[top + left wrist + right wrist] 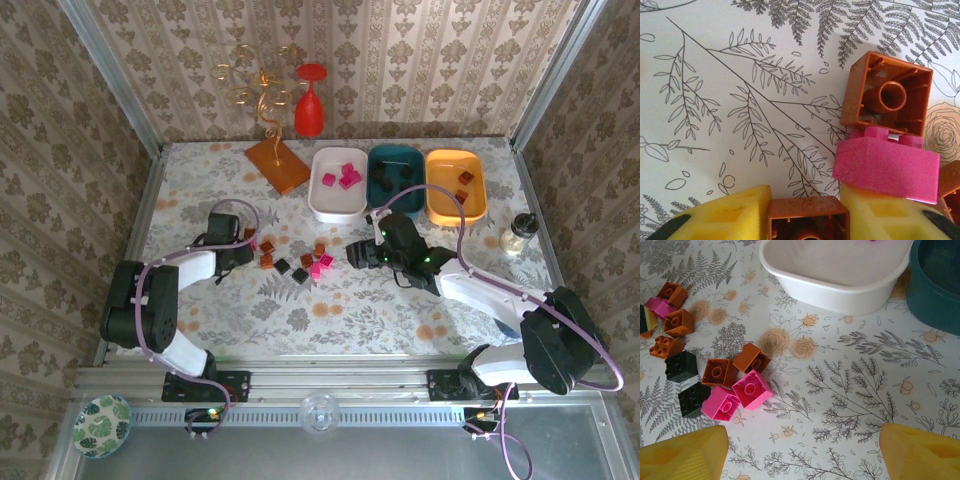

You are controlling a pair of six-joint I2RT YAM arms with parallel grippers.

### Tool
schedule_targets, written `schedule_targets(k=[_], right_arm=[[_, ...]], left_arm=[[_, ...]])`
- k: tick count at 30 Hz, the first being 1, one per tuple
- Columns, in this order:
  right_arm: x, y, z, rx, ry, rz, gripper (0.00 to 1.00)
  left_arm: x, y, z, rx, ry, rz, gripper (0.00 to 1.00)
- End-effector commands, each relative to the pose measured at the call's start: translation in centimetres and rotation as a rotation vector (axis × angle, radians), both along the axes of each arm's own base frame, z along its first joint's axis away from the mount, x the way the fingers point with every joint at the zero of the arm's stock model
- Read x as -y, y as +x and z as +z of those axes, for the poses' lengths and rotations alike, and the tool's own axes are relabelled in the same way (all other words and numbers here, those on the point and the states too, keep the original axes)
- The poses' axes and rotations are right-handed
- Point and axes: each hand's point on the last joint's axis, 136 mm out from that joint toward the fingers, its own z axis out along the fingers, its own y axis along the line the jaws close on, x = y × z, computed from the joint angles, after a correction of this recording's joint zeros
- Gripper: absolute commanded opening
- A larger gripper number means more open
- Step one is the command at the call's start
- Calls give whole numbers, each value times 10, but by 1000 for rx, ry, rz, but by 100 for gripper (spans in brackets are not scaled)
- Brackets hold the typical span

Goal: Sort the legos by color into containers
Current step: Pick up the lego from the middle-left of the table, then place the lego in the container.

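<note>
My left gripper (247,246) is down on the table at the left end of the lego scatter. In the left wrist view its yellow pads (725,215) are shut on a brownish orange lego (807,220). A pink lego (886,167) lies against the right pad, and an upturned orange lego (887,95) sits beyond it. My right gripper (356,255) hovers open (802,460) over bare table. To its left lie pink legos (752,389), orange legos (719,372) and black legos (681,365). The white tray (335,208) holds pink legos, the teal tray (396,203) black ones, the orange-yellow tray (455,212) orange ones.
A flat orange-brown tile (278,163), a red wine glass (310,100) and a gold candle stand (262,85) stand at the back left. A small glass jar (518,233) sits right of the trays. Metal rails edge the table.
</note>
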Motion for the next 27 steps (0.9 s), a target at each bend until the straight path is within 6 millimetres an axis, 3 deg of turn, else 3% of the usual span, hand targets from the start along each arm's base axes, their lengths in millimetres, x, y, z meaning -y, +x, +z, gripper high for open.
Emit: schedule_targets(k=[1,5,8,10,15,20,24,27], right_arm=[[5,3,0,21,-14,-17,81],[11,6,-1,23,-23,-37,81],[24,10,2,29,-12,-86,81],[42,13,6,41,14,-150,81],[106,11,28,123,117,-372,83],[168,-13,64,271,142,-587,87],[204,-37,90,389,180,-719,88],[218,-53,104,451,201,-769,89]], left_arm=[[5,4,15,80,-11,-12,38],[23,-11,59,222,-10,-38,34],[55,-17,102,349,-36,-108,32],[87,-20,128,419,-66,-185,31],[186,-13,167,528,-124,-416,31],[301,1,192,575,-156,-665,31],[386,7,194,604,-197,-831,31],[432,13,182,607,-207,-905,30]])
